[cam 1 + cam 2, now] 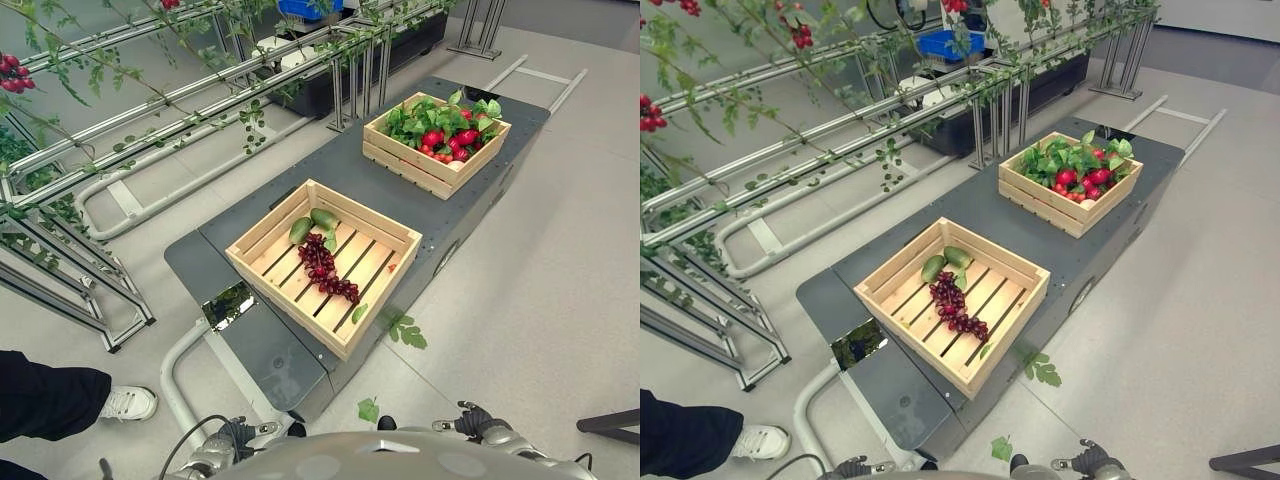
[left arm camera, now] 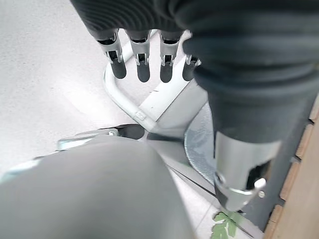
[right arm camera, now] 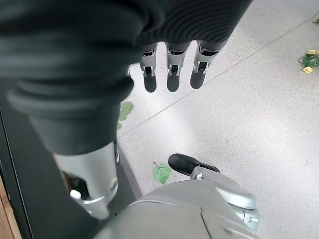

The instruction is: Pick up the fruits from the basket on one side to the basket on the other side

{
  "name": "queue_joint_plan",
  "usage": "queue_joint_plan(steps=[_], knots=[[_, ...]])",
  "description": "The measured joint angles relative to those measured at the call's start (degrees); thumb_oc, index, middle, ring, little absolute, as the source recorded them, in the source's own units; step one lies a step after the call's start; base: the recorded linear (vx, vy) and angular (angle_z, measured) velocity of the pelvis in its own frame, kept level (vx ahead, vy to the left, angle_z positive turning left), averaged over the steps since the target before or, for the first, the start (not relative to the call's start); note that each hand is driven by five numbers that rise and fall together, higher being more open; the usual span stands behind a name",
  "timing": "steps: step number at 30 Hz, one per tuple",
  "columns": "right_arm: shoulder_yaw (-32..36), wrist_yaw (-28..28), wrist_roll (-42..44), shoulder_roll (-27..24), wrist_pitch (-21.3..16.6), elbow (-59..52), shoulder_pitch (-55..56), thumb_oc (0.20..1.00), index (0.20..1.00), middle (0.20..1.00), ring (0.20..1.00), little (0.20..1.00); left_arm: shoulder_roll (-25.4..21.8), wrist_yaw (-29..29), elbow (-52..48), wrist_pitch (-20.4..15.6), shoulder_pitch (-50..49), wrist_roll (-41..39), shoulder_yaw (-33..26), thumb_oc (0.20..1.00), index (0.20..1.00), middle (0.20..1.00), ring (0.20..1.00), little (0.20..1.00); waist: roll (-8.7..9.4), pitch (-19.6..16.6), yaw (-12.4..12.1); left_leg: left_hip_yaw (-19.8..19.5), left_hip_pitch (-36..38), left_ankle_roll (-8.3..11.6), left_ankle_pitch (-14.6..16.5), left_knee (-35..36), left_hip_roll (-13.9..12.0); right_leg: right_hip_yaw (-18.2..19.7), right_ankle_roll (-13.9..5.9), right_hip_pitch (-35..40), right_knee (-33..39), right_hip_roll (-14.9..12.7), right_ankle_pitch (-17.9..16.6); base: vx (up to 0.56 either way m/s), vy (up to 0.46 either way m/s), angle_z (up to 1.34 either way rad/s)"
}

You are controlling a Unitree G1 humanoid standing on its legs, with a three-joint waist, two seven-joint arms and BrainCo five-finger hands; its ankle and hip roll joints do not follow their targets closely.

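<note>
2 crates point(image 1: 330, 268) on grey platform point(image 1: 260, 345).

Greenhouse mock-up: vine trellis rails point(image 1: 150, 105), crates point(image 1: 325, 262).

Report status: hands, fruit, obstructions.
Left hand and right hand open, hanging low, holding nothing. Dark red grape bunch and green fruits in near slatted wooden crate; far wooden crate full. No obstruction seen.
</note>
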State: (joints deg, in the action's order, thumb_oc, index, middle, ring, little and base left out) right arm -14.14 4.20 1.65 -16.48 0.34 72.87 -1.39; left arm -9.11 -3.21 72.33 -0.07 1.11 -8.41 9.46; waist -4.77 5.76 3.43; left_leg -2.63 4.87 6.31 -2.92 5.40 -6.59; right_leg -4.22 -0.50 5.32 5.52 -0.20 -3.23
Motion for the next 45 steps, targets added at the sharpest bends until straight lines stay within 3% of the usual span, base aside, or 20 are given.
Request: queue_joint_plan(steps=[6, 12, 17, 25, 38, 45], knots=[[0.1, 0.8, 0.0, -0.5, -0.1, -3.3, 1.3, 1.000, 1.000, 1.000, 1.000, 1.000, -1.9, -1.0, -12.0, -1.0, -1.1, -2.7, 0.1, 1.000, 1.000, 1.000, 1.000, 1.000, -0.14, 0.6, 0.0, -0.5, -0.5, -0.01, -0.5, -0.1, 0.3, -0.5, -0.40, -0.7, 0.0, -0.2, -0.3, -0.04, 0.017, 0.04], [1.2, 1.2, -0.1, -2.9, -0.1, -11.2, 2.9, 1.000, 1.000, 1.000, 1.000, 1.000, -7.3, -1.4, -35.9, -2.8, -5.2, -5.5, -2.4, 1.000, 1.000, 1.000, 1.000, 1.000, -1.61, 4.0, 0.2, -0.7, -0.5, -0.19, -0.7, 0.0, 0.7, -1.0, -0.78, -0.6, 0.0, -0.6, -0.3, -0.04, 0.012, 0.02], [2.3, 0.2, -1.0, -4.8, -0.1, -12.0, 3.3, 1.000, 1.000, 1.000, 1.000, 1.000, -10.6, -1.5, -44.0, -3.6, -6.3, -6.1, -4.8, 1.000, 1.000, 1.000, 1.000, 1.000, -2.42, 5.2, 0.2, -0.7, -0.6, -0.18, -0.7, 0.0, 0.7, -1.0, -0.82, -0.6, 0.0, -0.7, -0.3, -0.03, 0.004, 0.00], [2.5, -0.7, -1.0, -4.9, -0.1, -12.0, 3.1, 1.000, 1.000, 1.000, 1.000, 1.000, -15.1, -1.4, -55.5, -3.9, -6.4, -5.9, -5.8, 1.000, 1.000, 1.000, 1.000, 1.000, -1.34, 7.3, 0.1, -0.8, -1.6, -0.33, -0.8, 0.0, 0.8, -0.9, -0.95, -1.5, -0.1, -0.8, -0.4, -0.04, 0.006, 0.01], [2.4, -1.2, -1.0, -5.0, -0.2, -9.1, -0.3, 1.000, 1.000, 1.000, 1.000, 1.000, -25.7, -1.5, -60.2, -4.3, 3.5, -1.1, -5.8, 1.000, 1.000, 1.000, 1.000, 1.000, -2.36, 9.8, 0.2, -1.1, -4.3, -0.25, -1.7, -0.4, 1.2, -1.0, -1.20, -4.0, -0.3, -1.2, -0.8, -0.04, 0.005, 0.01], [2.2, -1.2, -1.0, -5.1, -0.4, -5.9, -2.5, 1.000, 1.000, 1.000, 1.000, 1.000, -32.7, -1.7, -59.7, -4.8, 15.2, 3.2, 0.9, 1.000, 1.000, 1.000, 1.000, 1.000, -2.85, 10.8, 0.4, -1.1, -4.9, -0.46, -2.0, -0.4, 1.8, -1.1, -1.51, -4.6, -0.3, -1.7, -1.0, -0.03, 0.008, 0.00]])
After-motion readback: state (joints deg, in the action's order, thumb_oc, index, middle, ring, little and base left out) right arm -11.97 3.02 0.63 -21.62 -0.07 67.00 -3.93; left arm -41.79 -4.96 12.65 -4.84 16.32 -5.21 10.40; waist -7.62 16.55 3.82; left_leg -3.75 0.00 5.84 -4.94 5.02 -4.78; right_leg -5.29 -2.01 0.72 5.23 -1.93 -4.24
